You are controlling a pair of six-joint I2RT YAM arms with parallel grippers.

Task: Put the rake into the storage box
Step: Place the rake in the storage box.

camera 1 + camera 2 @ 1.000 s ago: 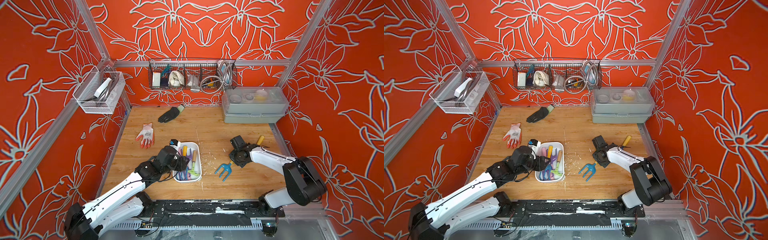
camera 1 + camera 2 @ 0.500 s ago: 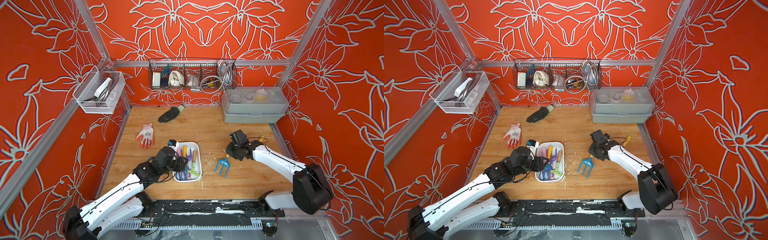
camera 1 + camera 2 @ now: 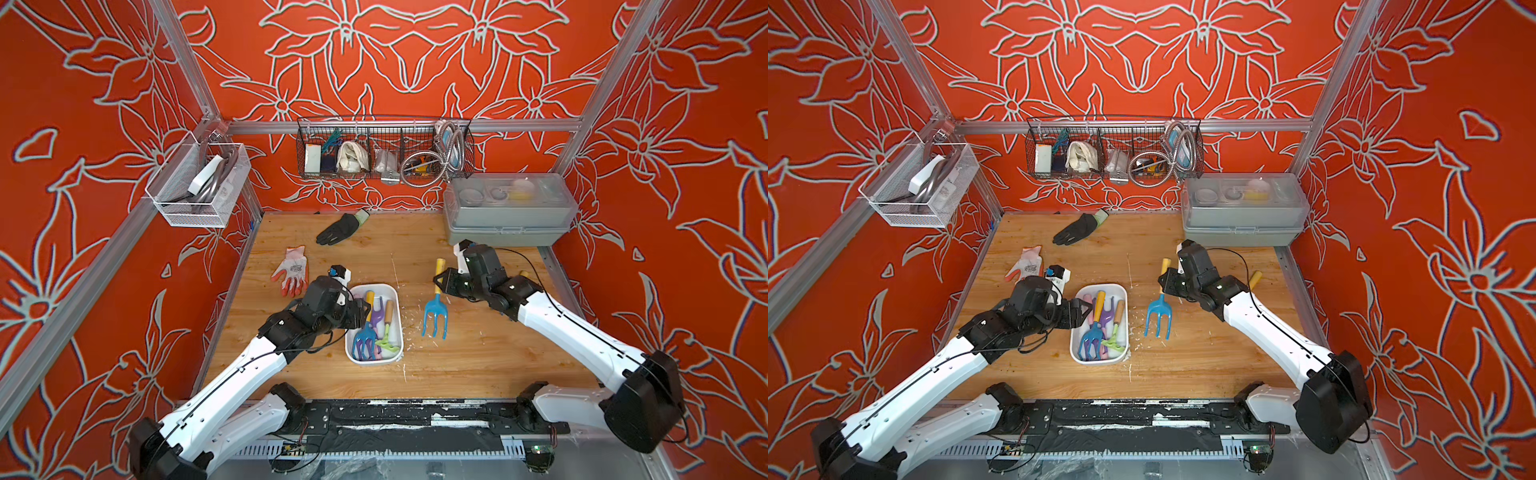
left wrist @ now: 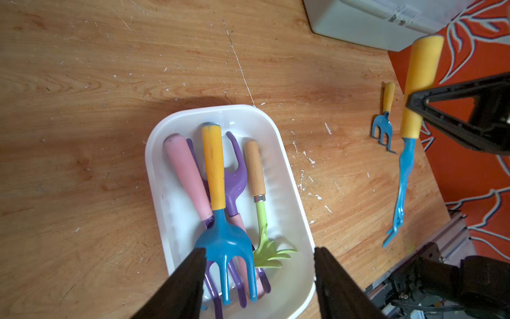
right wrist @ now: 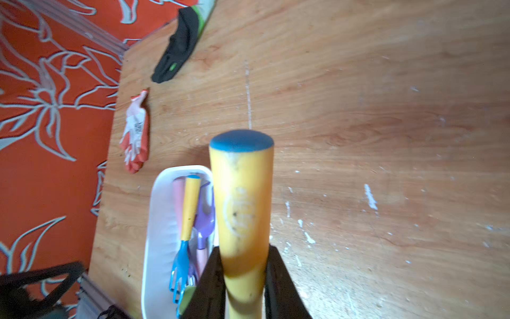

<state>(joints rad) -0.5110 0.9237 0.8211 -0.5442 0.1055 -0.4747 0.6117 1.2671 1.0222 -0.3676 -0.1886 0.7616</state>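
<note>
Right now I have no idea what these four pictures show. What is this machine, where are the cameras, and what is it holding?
It is two white robot arms working over a wooden table. Two pictures look down from one camera head above; the other two come from a camera on each wrist. The right hand is shut on the yellow handle of a blue rake, beside the white storage box, which already holds several small garden tools. The left hand is open and empty near that box. A black glove, an orange-and-white glove, a second small rake and a grey case also sit on the table.
</note>
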